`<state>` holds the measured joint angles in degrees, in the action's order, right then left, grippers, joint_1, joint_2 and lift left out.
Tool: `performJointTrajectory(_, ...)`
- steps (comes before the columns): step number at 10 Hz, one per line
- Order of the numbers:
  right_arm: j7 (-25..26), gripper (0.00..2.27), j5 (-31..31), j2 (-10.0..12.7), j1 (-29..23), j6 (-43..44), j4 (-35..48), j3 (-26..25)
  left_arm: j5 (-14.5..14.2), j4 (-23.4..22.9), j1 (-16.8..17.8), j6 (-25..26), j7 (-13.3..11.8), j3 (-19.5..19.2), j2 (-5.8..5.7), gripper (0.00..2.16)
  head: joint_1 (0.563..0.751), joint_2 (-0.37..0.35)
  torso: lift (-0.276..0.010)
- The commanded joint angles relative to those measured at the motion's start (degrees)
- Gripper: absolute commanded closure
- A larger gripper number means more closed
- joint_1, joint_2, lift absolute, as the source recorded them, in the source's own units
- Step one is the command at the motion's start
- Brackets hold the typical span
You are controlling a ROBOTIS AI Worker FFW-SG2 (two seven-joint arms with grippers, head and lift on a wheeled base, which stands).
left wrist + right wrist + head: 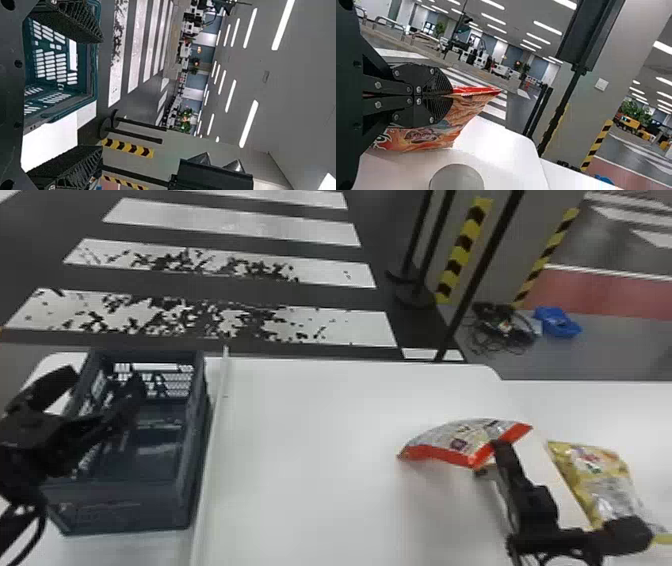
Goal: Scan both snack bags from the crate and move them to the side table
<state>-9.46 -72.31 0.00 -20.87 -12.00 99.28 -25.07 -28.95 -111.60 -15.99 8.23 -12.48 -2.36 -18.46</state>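
1. Two snack bags. The red-edged bag (455, 442) is gripped by one edge in the right end effector (495, 455), whose fingers are pressed together, above the table (310, 450); most of it spreads to the left of those fingertips.
2. The yellow bag (595, 470) lies to the right of that end effector, apart from its fingertips.
3. One crate (120, 507), at the left end effector (102, 387), which is spread wide and grips nothing; one finger reaches over the crate's opening.
4. Beyond the right end effector, one blue item (557, 322) and a cable heap (502, 327) lie on the floor.
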Motion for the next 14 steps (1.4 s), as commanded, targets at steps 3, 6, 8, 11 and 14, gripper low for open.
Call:
performJointTrajectory(3, 5.6, 2.24, 0.3, 0.1, -4.6, 2.7, 6.0, 6.0, 0.6, 0.0, 0.2, 0.0, 0.0, 1.5, 0.61, 0.04, 0.695, -0.193, -0.095)
performJointTrajectory(6, 16.4, 0.37, 5.3, 0.1, -9.1, 5.0, 12.7, 12.3, 1.1, -0.2, 0.4, -0.2, -0.1, 2.4, 1.41, 0.04, 0.695, -0.171, -0.095)
performJointTrajectory(8, 25.7, 0.0, 10.1, 0.1, -12.1, 4.1, 19.0, 16.9, 1.8, -0.3, 0.6, -0.4, -0.1, 3.6, 2.2, 0.04, 0.695, -0.15, -0.095)
performJointTrajectory(11, 31.5, 0.01, 13.3, -0.5, -17.5, -1.3, 26.0, 22.3, 2.1, -0.4, 1.2, -0.4, -0.2, 4.5, 3.34, 0.04, 0.695, -0.112, -0.095)
performJointTrajectory(14, 31.4, 0.08, 21.9, -2.8, -19.3, -9.9, 30.3, 23.4, 2.5, -0.4, 1.7, -0.4, -0.2, 4.9, 3.95, 0.04, 0.695, -0.063, -0.095)
